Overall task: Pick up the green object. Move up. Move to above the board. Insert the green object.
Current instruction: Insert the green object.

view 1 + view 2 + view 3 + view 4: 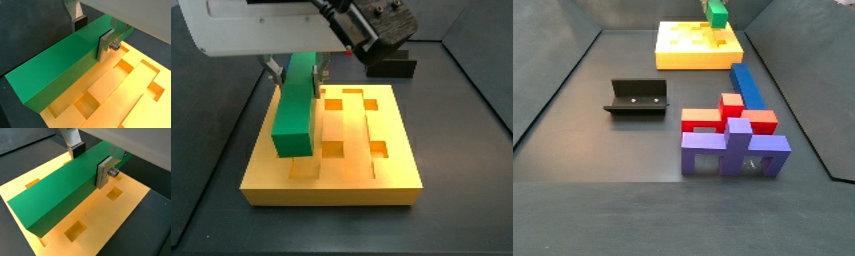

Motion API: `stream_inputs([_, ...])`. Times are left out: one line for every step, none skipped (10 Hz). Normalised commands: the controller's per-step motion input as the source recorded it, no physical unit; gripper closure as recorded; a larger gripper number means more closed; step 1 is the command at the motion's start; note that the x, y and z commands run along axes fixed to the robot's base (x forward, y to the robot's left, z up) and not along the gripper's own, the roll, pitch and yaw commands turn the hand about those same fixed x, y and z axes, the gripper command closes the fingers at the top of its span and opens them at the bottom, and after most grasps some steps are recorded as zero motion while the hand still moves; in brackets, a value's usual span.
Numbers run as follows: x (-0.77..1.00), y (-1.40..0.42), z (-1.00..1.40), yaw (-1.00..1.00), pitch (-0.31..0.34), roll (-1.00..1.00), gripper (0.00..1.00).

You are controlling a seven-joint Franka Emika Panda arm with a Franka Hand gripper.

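The end effector (90,163) clamped the green object (57,195) near one end, keeping it level above the board (130,203), seemingly aligned along a groove for insertion.

The gripper (90,162) hangs above the board, its fingers (105,173) clamped (silver plates) on the green object.

The green object (295,100) is a long, plain bright green bar, clamped across its width between the fingers of the gripper (90,163); it hangs level above the board (398,170), lengthwise along one long edge; in both wrist views (60,60) its long flat face is turned up; the board is a flat yellow-orange block with long grooves and square holes, lying on the dark floor (694,45).
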Motion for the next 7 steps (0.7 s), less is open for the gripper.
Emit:
stream_inputs([0.27, 0.0, -0.73, -0.27, 0.0, 0.23, 1.0])
stream_inputs([0.35, 0.03, -0.61, -0.33, 0.106, 0.25, 1.0])
stream_inputs([0.26, 0.0, -0.5, -0.24, 0.116, 0.26, 1.0])
stream_inputs([0.0, -0.01, -0.52, 0.0, 0.029, 0.28, 1.0])
stream_inputs([0.0, 0.0, -0.49, 0.0, 0.0, 0.25, 1.0])
stream_inputs([-0.02, 0.0, -0.35, 0.0, 0.0, 0.17, 1.0])
stream_inputs([-0.02, 0.0, -0.19, 0.0, 0.0, 0.06, 1.0])
